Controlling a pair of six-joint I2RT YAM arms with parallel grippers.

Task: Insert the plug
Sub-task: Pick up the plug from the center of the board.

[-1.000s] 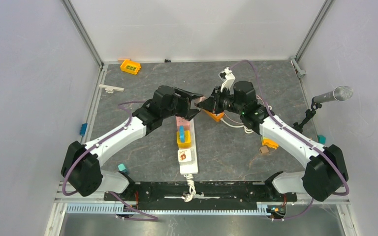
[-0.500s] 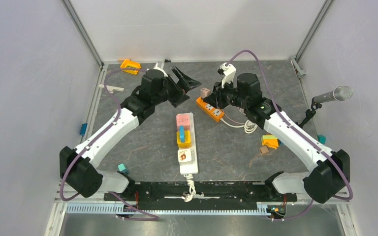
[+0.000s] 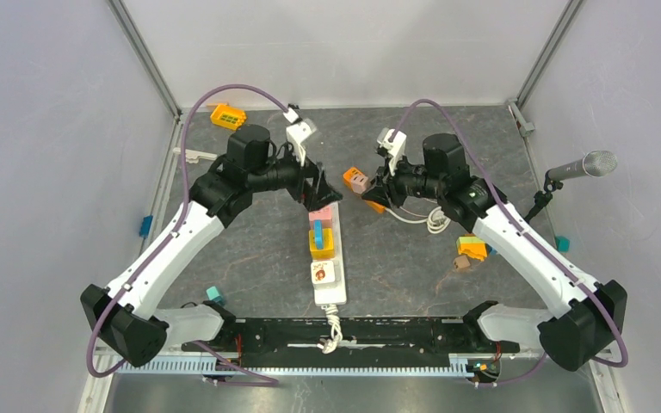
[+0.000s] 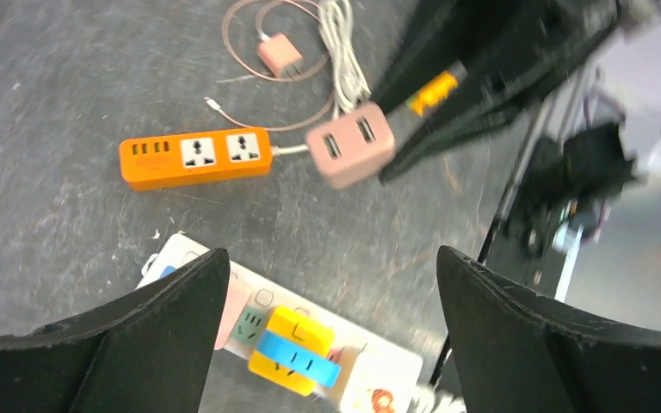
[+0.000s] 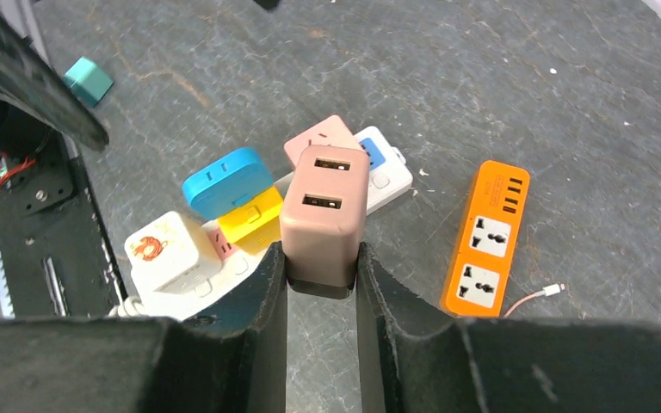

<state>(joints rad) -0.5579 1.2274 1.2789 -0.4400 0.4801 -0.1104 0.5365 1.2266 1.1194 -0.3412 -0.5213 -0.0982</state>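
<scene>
Left of centre in the top view, the left gripper (image 3: 320, 185) is seen with its jaws spread wide and empty, over the far end of the long white plastic power strip (image 3: 330, 292). Just right, the dusty-pink square USB charger plug (image 3: 359, 181) is held off the table, clamped by the right gripper (image 3: 372, 186), near the orange rectangular socket strip (image 3: 379, 206).
</scene>
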